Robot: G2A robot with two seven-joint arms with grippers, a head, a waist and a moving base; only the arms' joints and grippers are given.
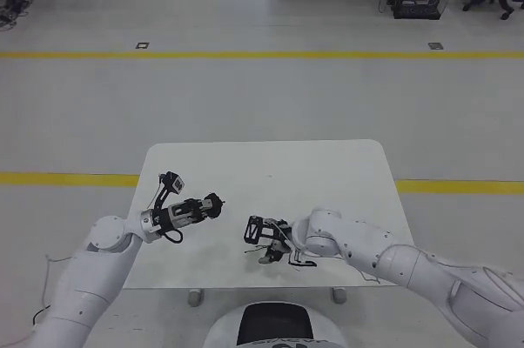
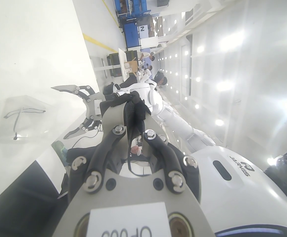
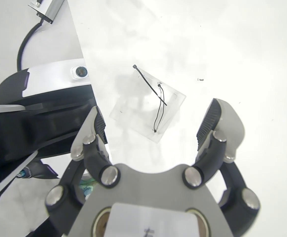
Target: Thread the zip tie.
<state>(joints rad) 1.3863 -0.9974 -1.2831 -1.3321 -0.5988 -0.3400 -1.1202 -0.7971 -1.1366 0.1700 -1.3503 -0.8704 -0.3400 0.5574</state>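
1. Top view: Both arms reach in over the sides of the table [image 1: 288, 174]. The left gripper [image 1: 217, 204] and right gripper [image 1: 251, 230] face each other, near but apart, probably staged for threading between them.
2. Left wrist view: The left gripper [image 2: 133, 104] is clenched on a thin black strand [image 2: 129, 149], probably a zip tie, which trails back toward the palm.
3. Right wrist view: The right gripper [image 3: 155, 109] is released, jaws wide, above a clear tray [image 3: 128, 114] on the table. Two thin black ties [image 3: 161, 99] lie crossed in the tray.
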